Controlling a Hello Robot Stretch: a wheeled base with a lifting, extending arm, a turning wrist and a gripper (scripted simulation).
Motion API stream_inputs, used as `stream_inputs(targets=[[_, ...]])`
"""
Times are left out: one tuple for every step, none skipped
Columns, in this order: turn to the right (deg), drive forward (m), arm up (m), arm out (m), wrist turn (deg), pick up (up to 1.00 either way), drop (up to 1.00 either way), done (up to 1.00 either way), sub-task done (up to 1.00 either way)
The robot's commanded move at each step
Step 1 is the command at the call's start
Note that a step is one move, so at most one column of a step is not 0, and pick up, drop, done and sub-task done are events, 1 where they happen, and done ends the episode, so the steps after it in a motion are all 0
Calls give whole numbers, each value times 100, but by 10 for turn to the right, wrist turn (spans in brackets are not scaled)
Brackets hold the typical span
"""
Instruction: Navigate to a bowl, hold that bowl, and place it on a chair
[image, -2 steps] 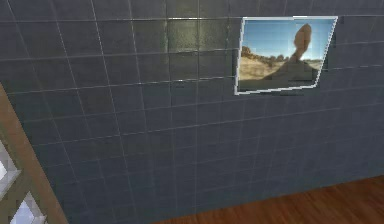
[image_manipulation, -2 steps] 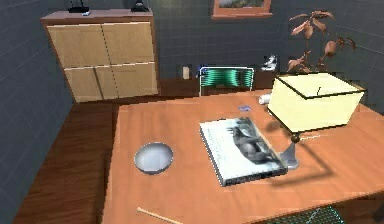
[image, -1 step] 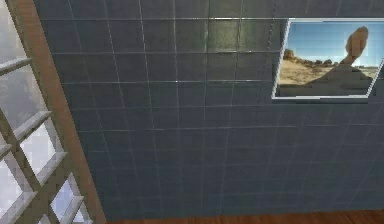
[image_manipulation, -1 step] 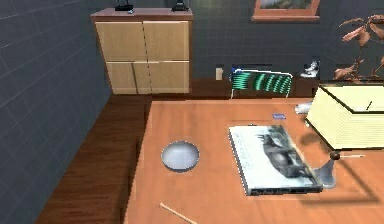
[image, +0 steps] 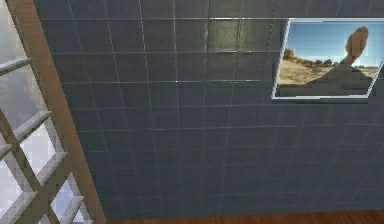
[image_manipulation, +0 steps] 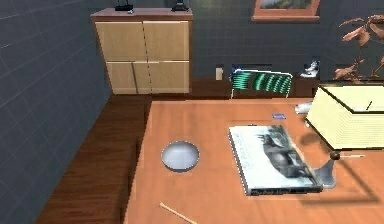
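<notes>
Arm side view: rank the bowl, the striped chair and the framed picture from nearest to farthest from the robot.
1. Bowl, on the table, left of the book.
2. Striped chair, past the table's far edge.
3. Framed picture, on the back wall above the chair.

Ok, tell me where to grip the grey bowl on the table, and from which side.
Probably the rim, from above: the bowl sits upright, low and round, with no handle. Bare table surrounds it, and the book lies apart.
</notes>
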Motion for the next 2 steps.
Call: stream_inputs(targets=[[0, 0, 26, 0, 0, 0, 0, 0, 0], [0, 0, 0, 34, 0, 0, 0, 0, 0]])
